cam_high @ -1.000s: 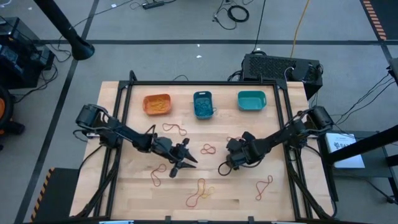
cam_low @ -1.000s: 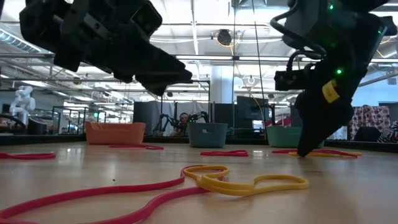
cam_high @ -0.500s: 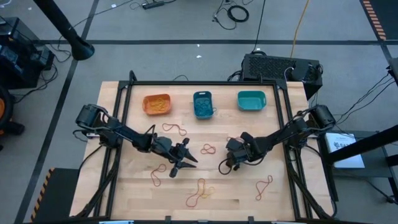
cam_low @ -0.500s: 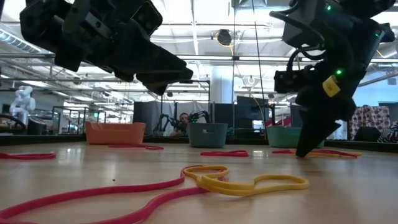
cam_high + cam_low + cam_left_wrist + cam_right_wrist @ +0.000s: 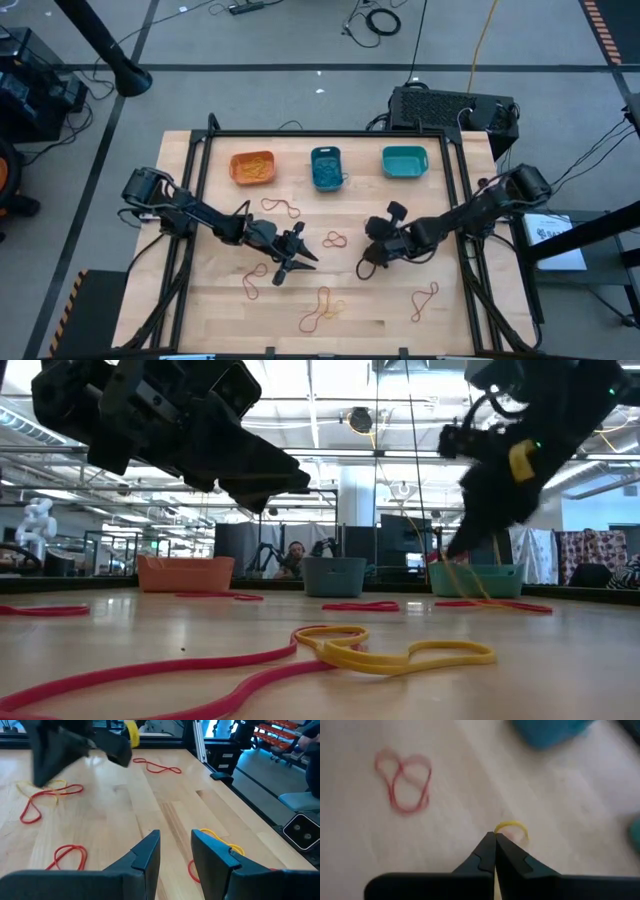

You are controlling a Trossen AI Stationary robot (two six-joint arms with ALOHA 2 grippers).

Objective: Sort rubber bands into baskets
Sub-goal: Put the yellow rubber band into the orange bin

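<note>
While the orange basket (image 5: 252, 167) and blue basket (image 5: 327, 167) hold bands, about 6 lie on the tabletop (image 5: 400, 310); the right gripper (image 5: 366, 262) has its jaws closed on a yellow rubber band (image 5: 511, 826), and the left gripper (image 5: 281, 276) has its jaws open and empty.

Two dark matte arms, chunky rounded joint housings, left gripper (image 5: 175, 851) with blunt black wedge fingers (image 5: 146, 854), right gripper (image 5: 495, 840) with slim tapered black fingers, yellow tag and small green LED on right wrist, black cable loop beside it

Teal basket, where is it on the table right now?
In the high view the teal basket sits at the table's far edge, rightmost of three, beside the blue basket.
</note>
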